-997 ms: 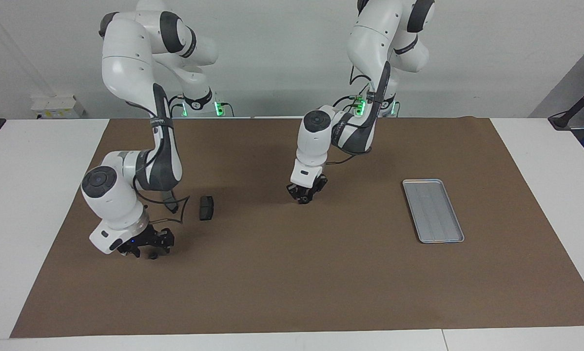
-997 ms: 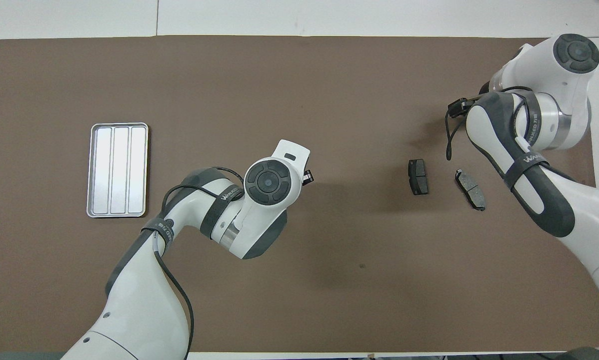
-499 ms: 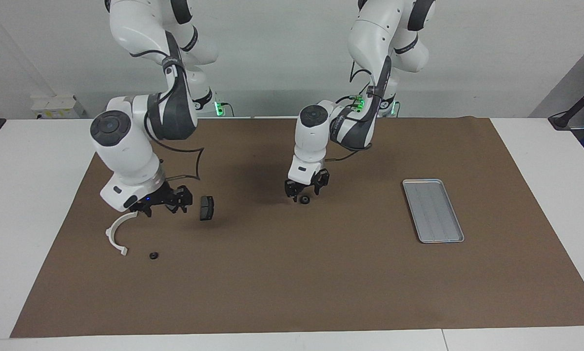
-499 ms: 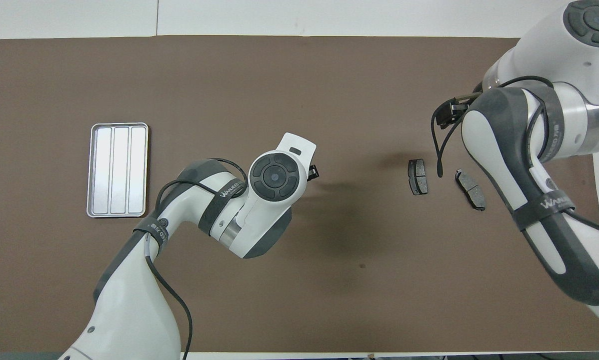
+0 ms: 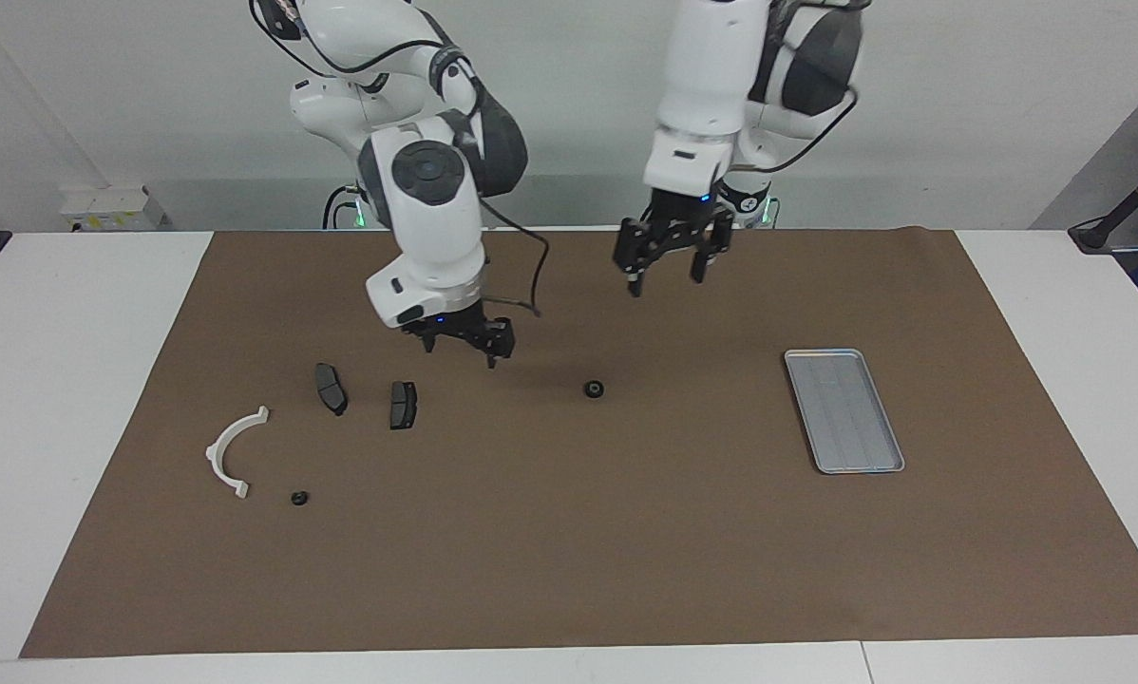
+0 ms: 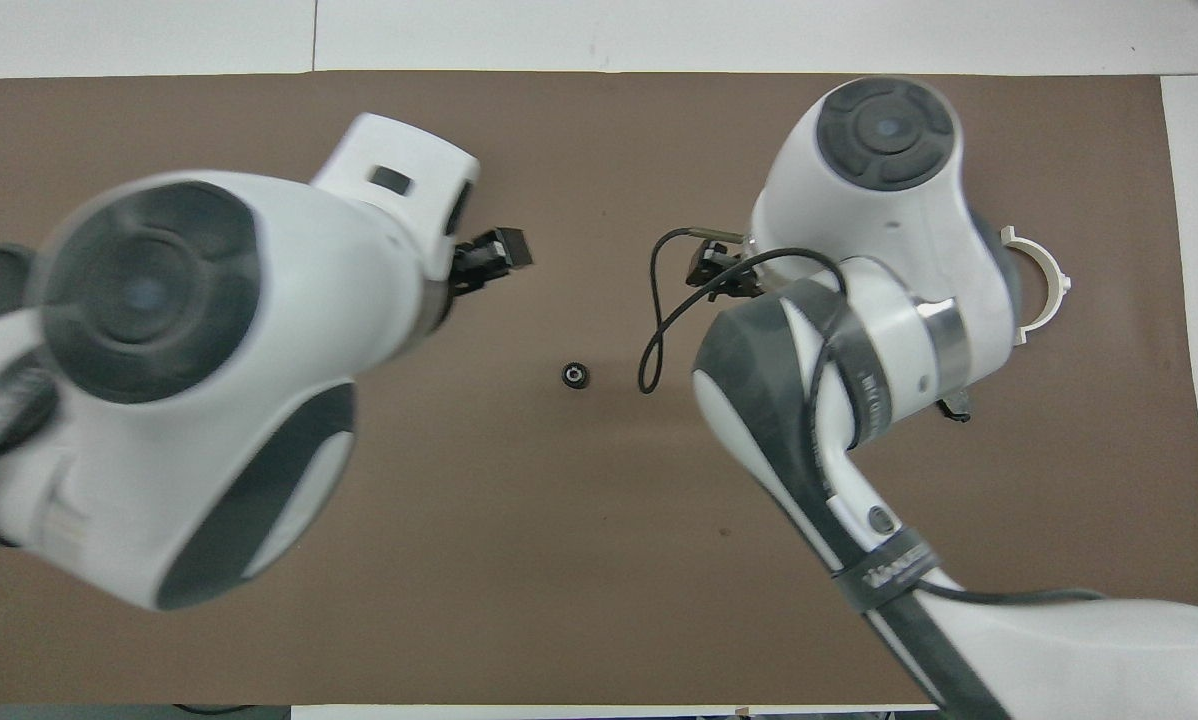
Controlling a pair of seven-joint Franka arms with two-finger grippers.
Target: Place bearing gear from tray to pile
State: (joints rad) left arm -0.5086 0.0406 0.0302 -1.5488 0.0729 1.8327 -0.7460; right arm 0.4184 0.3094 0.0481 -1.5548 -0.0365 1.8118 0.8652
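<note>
Bearing gear, a small black ring-shaped part (image 5: 595,389), lies flat on the brown paper mat (image 5: 569,570) near the middle of the table, well apart from both the tray and the pile. No gripper touches it.

Toward the left arm's end of the table sits the shallow silver-grey metal tray (image 5: 844,409) with a raised rim and lengthwise ridges; nothing lies in it.

Toward the right arm's end lies the pile: a white semicircular plastic bracket (image 5: 232,452), two dark grey brake-pad-shaped pieces (image 5: 331,389) side by side, nearer to the robots than the bracket, and a second small black ring (image 5: 298,498) just beside the bracket's end.

The left gripper (image 5: 666,269) hangs high in the air over the mat, nearer the edge away from the robots, its jaws spread wide and holding nothing.

The right gripper (image 5: 464,344) hovers above the mat between the brake-pad pieces and the bearing gear, pointing down. Its jaws are also apart and carry nothing.
</note>
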